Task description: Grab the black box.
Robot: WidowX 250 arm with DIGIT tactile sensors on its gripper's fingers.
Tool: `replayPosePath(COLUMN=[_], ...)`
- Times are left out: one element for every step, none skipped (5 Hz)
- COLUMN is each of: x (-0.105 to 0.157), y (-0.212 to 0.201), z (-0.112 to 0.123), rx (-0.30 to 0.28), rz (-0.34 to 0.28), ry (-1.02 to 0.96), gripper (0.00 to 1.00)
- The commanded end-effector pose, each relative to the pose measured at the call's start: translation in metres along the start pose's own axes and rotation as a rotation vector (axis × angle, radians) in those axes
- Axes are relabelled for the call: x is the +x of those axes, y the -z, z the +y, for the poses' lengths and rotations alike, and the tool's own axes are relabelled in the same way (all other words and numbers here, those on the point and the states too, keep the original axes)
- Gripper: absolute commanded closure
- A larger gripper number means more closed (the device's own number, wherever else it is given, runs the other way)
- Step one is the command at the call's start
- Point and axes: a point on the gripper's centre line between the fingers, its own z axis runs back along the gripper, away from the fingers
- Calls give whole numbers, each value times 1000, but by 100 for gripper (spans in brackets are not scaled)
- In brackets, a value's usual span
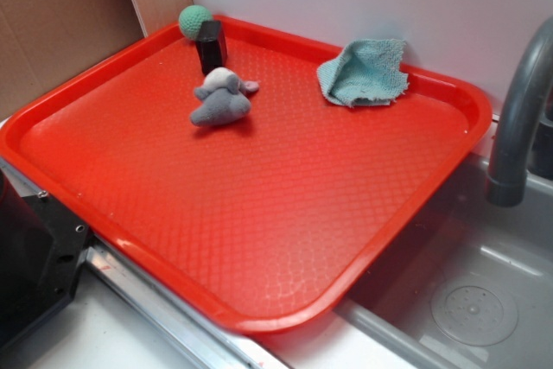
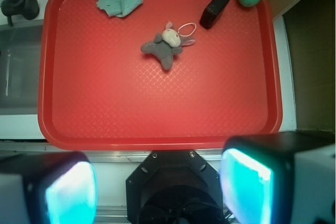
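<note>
Two fingers [image 2: 247,190] of the gripper [image 2: 157,192] stand wide apart, empty, nearest us in the wrist view only. Beyond, on the red tray [image 1: 285,239], we see the grey plush toy [image 1: 221,98], then the black box [image 1: 210,46] upright beside the green ball [image 1: 194,20]. No legible markings.

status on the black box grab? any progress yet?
Done: nothing visible. The black box stands untouched at the far end of the red tray, between the green ball and the grey plush toy.
In hand: nothing. The gripper is open, back at the tray's near edge with its pads empty.
Left: approach, close on the box, lift.
</note>
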Motion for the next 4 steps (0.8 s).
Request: replayPosePath(x=[0,45,84,109], y=[0,55,97,132], z=[0,31,54,91], rx=[0,-12,50,38], rz=[0,73,-26,-22], ry=[0,-204,-446,-700], gripper=[0,0,0,0])
